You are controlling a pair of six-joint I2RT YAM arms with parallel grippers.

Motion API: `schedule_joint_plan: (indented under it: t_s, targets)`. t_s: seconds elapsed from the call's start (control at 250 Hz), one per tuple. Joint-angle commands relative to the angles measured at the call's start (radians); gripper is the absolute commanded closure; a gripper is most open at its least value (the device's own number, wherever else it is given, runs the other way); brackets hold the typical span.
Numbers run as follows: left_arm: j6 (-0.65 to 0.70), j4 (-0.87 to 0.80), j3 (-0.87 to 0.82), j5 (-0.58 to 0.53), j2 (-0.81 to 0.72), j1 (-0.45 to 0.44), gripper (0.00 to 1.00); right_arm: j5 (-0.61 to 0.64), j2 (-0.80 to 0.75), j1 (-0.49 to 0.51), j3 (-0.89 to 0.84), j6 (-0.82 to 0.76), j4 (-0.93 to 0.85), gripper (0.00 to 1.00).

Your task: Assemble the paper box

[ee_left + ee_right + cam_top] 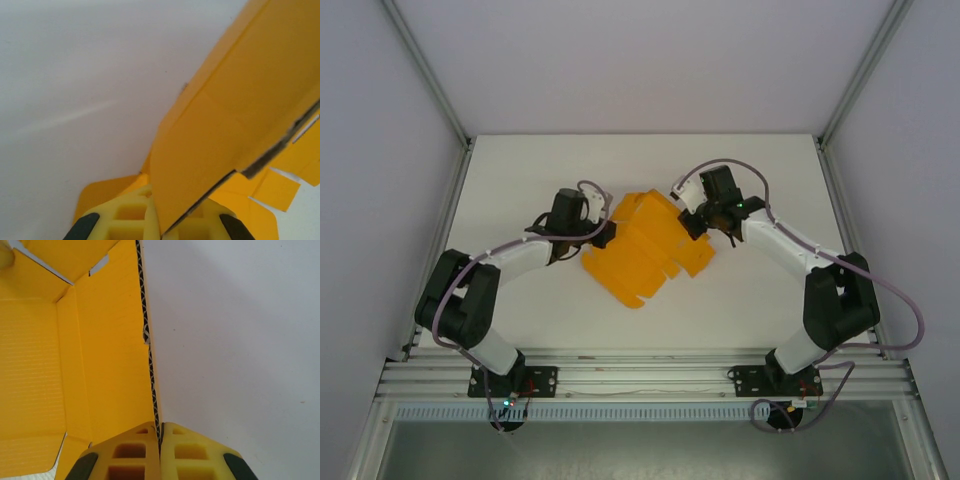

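Note:
The paper box [645,250] is an orange-yellow creased card with many flaps, lying partly folded in the middle of the white table. My left gripper [605,236] is at its left edge, shut on a raised flap. In the left wrist view that flap [225,135] runs up and right from between the yellow fingertips [131,220]. My right gripper [692,224] is at the card's upper right, shut on a side wall. In the right wrist view the wall's corrugated edge [150,360] stands upright, pinched between the pads [135,450], with the box's inner floor [30,375] to the left.
The white table [520,170] is bounded by grey walls and metal frame posts [430,75] at left and right. The aluminium rail [640,375] with both arm bases runs along the near edge.

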Motion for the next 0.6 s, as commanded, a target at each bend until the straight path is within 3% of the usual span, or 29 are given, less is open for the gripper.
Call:
schedule_joint_plan:
  t_s: [0.0,0.196,0.328,0.416,0.468,0.548,0.576,0.596]
  targets:
    - [0.042,0.006,-0.076,-0.002,-0.028,-0.035,0.95,0.043,-0.001,0.006,0.062,0.086,0.035,1.0]
    - [0.007,0.076,-0.171,-0.055,-0.104,-0.036,0.95,0.127,0.035,0.007,0.07,0.115,0.039,1.0]
    - [0.006,0.07,-0.166,-0.062,-0.11,-0.035,0.92,0.039,0.024,0.008,0.041,0.019,0.04,1.0]
    - [-0.026,0.048,-0.137,-0.128,-0.123,-0.036,0.62,0.012,0.005,0.012,0.013,-0.027,0.044,1.0]
    - [-0.046,0.03,-0.113,-0.185,-0.144,-0.036,0.34,0.015,-0.002,0.014,0.006,-0.042,0.038,1.0]
    - [-0.087,-0.011,-0.076,-0.317,-0.179,-0.031,0.15,0.002,-0.016,0.015,-0.008,-0.074,0.03,1.0]
    - [-0.099,-0.027,-0.063,-0.361,-0.189,-0.024,0.02,-0.013,-0.023,0.016,-0.016,-0.092,0.031,1.0]
    - [-0.107,-0.034,-0.056,-0.386,-0.196,-0.019,0.0,-0.022,-0.029,0.015,-0.023,-0.103,0.033,1.0]
